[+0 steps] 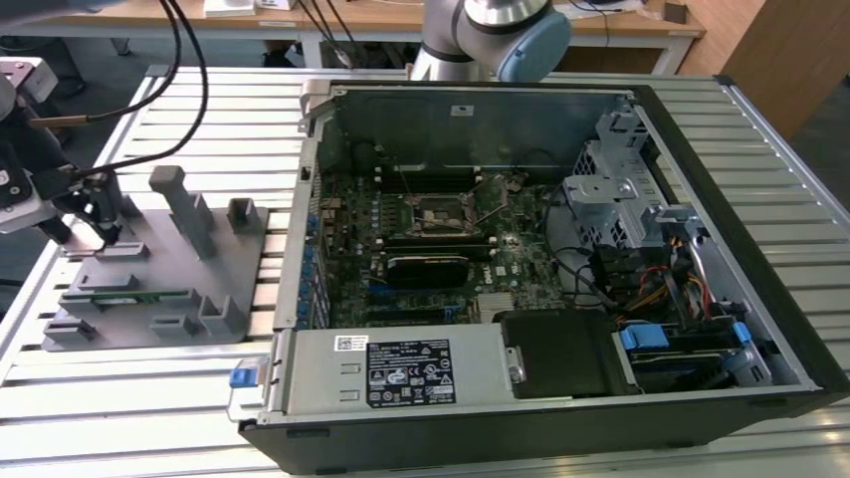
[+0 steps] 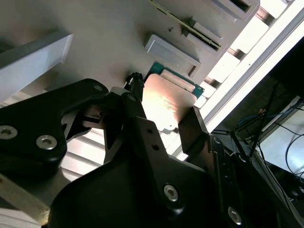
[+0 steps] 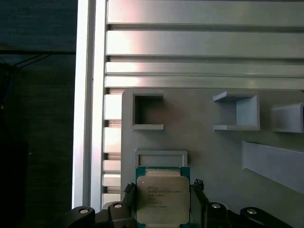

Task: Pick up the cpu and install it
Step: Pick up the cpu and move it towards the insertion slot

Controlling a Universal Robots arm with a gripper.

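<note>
Work stood near its very start, by my reckoning. My claw (image 1: 96,239) hung at the exterior view's left, low over a grey tray (image 1: 166,284) on the slatted bench (image 1: 199,110), well apart from the open computer case (image 1: 743,189) at the exterior view's right. In the first wrist view the chip (image 3: 163,199) was held above that tray, metal top up with a green rim round it, just beside a small raised pocket (image 3: 161,152). My claw sat astride it, one side at each of two opposite edges. I was clamped on the chip: in both wrist views my claw came right up against its edges. The chip was lifted off the tray rather than resting on it. A green memory stick (image 1: 126,296) lay in another slot of the same tray. Inside the case, the socket (image 1: 439,212) on the board (image 1: 398,299) looked dark and open, with nothing seated in it that I could make out. So I judged the reach to the chip done, while the chip itself was already out of the tray but nowhere near the socket.
</note>
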